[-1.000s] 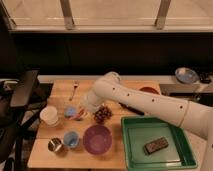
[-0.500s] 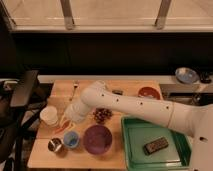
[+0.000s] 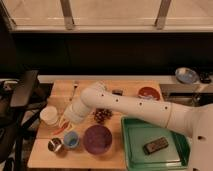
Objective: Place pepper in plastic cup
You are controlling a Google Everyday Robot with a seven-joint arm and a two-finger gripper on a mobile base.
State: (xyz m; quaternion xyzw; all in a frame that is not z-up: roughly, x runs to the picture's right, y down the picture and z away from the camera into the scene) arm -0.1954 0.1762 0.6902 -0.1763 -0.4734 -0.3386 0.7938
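The pepper (image 3: pixel 60 130) is a slim orange-red streak held in my gripper above the wooden table, just left of the small light-blue plastic cup (image 3: pixel 71 140). My gripper (image 3: pixel 66 123) is at the end of the white arm, low over the table's left part. It holds the pepper by its upper end, between the whitish tumbler (image 3: pixel 49 115) and the light-blue cup. The gripper hides part of the pepper.
A purple bowl (image 3: pixel 97 138) stands right of the cup and a shiny metal cup (image 3: pixel 55 145) left of it. Dark grapes (image 3: pixel 102 116) lie under the arm. A green tray (image 3: pixel 134 150) holds a dark block (image 3: pixel 155 145). A red bowl (image 3: pixel 149 93) is at the back.
The arm has moved a little to the left, bringing the gripper to the spot by the tumbler, with the pepper. The cups and bowl have not moved.
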